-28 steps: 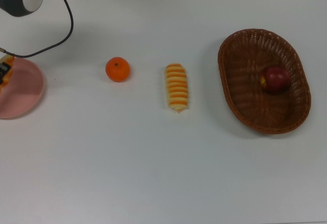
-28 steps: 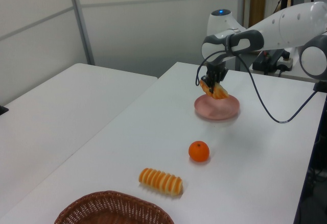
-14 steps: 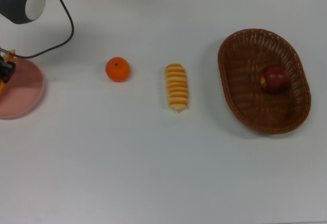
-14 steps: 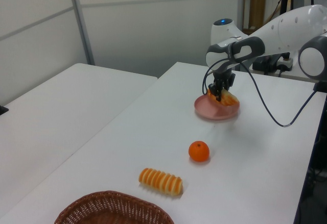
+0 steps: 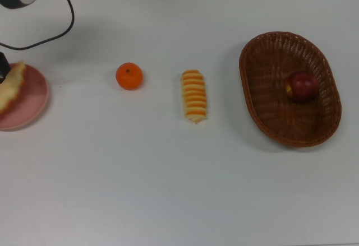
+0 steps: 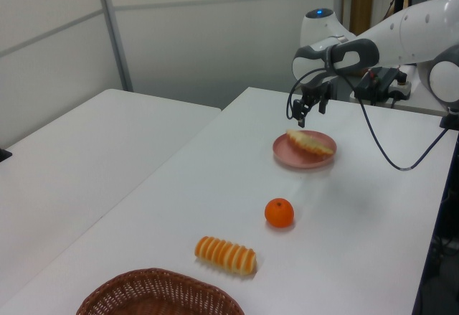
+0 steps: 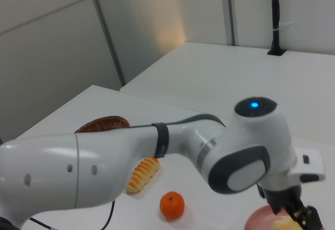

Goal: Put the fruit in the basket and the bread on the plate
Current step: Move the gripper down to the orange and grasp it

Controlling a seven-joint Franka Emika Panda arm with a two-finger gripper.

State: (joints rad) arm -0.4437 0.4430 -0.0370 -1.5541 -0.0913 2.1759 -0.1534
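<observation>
The golden braided loaf point(image 6: 310, 142) lies on the pink plate point(image 6: 294, 160), at the top view's far left plate point(image 5: 27, 110) and loaf point(image 5: 11, 87). My gripper point(image 6: 310, 114) hangs open and empty just above the plate's far edge. The orange mandarin point(image 5: 129, 75) and the pale orange-striped roll point(image 5: 194, 96) rest on the white table between plate and basket. The dark red fruit point(image 5: 303, 85) sits inside the brown wicker basket point(image 5: 263, 61) at the top view's right. The right view shows mandarin point(image 7: 171, 205) and roll point(image 7: 141, 175) beyond the arm.
A black cable point(image 6: 376, 139) loops from the arm over the table beside the plate. The arm's white body point(image 7: 157, 156) fills much of the right view. A second white table point(image 6: 86, 143) stands at the left view's left, across a gap.
The gripper lowered the braided loaf onto the pink plate, let it go, and rose clear of it. The other items have not moved.
</observation>
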